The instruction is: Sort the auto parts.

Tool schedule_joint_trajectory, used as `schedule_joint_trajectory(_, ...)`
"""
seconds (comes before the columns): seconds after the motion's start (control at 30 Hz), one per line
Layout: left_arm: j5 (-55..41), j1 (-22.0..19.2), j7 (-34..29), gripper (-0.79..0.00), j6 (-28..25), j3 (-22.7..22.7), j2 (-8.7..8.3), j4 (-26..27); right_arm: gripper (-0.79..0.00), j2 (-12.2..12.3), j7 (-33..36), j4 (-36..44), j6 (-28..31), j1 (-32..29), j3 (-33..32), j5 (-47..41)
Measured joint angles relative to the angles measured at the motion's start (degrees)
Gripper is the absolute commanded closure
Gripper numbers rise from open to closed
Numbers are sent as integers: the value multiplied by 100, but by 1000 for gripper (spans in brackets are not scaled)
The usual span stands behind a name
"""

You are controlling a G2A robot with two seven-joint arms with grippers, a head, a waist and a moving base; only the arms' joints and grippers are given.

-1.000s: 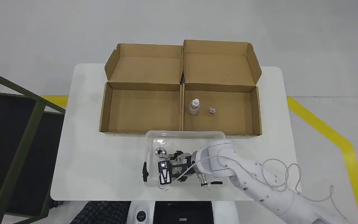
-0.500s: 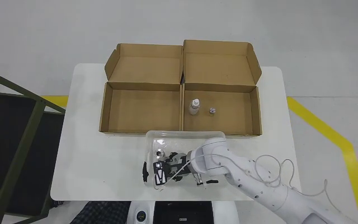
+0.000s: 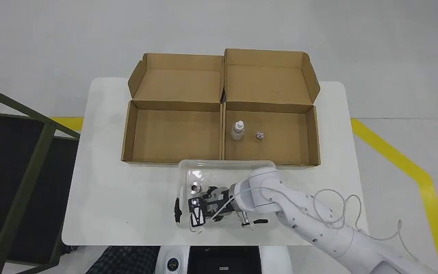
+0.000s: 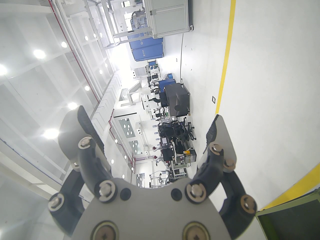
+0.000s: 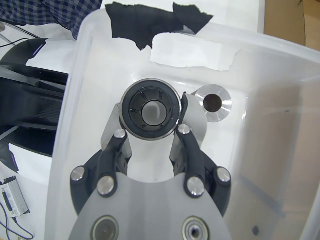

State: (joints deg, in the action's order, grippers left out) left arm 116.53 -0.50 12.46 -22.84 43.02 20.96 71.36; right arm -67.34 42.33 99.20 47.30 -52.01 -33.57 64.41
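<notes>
Your right gripper is down in the clear bin, at the end nearest the robot's left. Its fingers are closed part-way onto a round bearing, one finger on each side of the steel rim. You can't tell from the pictures whether the bearing is off the bin floor.

A silver flanged bushing sits just beside the outer face of one finger, possibly touching it.

Markings: a strip of torn black tape runs along the bin rim, with a torn white label under it on the wall. No print on it can be read. The small grey unit on the table has a label, but the print is too small to read.

Your left gripper is spread wide with nothing in it, and it points out into the room.

Clearances: the bin's far rim lies just beside the front walls of the left box and right box. The right box holds a small white bottle-shaped part and a small metal part, which are near each other. The table is bare on both sides of the bin
</notes>
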Motion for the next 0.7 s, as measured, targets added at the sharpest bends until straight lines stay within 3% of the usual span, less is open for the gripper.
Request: schedule_joint_trajectory(0.7,0,0,0,-785,0,0,0,0,0,508,-390,836,514,-690,-1433,-410)
